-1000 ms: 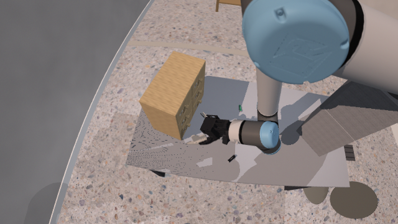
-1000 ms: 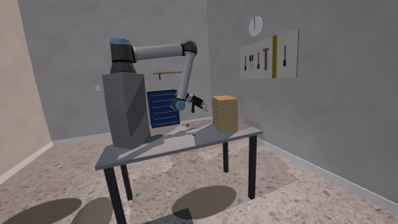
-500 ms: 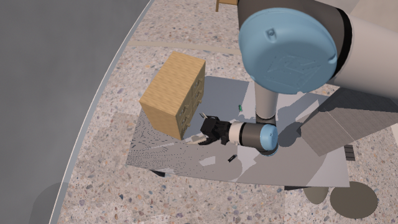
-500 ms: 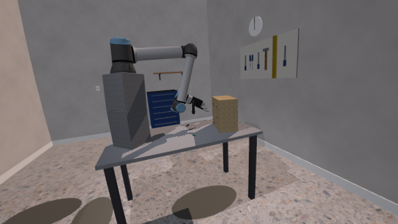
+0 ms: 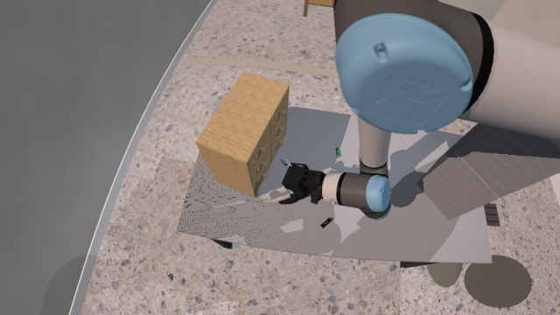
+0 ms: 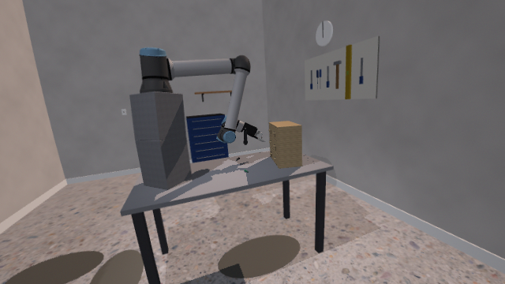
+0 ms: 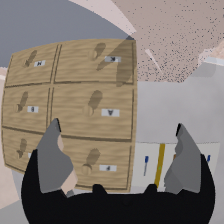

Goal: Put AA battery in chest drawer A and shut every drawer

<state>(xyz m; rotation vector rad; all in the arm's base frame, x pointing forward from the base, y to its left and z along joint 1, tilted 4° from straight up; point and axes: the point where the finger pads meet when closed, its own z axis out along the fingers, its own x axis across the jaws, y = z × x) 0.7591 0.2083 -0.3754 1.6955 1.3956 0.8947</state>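
Note:
The wooden chest (image 5: 242, 120) (image 6: 290, 147) (image 7: 70, 102) stands upright at the table's end. Its drawers look shut. The wrist view shows its front upside down; the drawer with the inverted A label (image 7: 110, 113) is the middle one of the right-hand column there, with a round knob. My gripper (image 5: 275, 181) (image 7: 119, 122) is open and empty, in the air before the drawer fronts, short of them. A small black object (image 5: 326, 222) (image 6: 237, 158) and a small green one (image 5: 338, 152) (image 6: 246, 171) lie on the table; which is the AA battery I cannot tell.
The arm's grey pedestal (image 5: 464, 188) (image 6: 146, 138) stands at the table's other end. The table (image 5: 372, 245) (image 6: 205, 194) reaches a little past the chest. A tool board (image 6: 327, 91) (image 7: 150, 182) hangs on the wall behind the chest.

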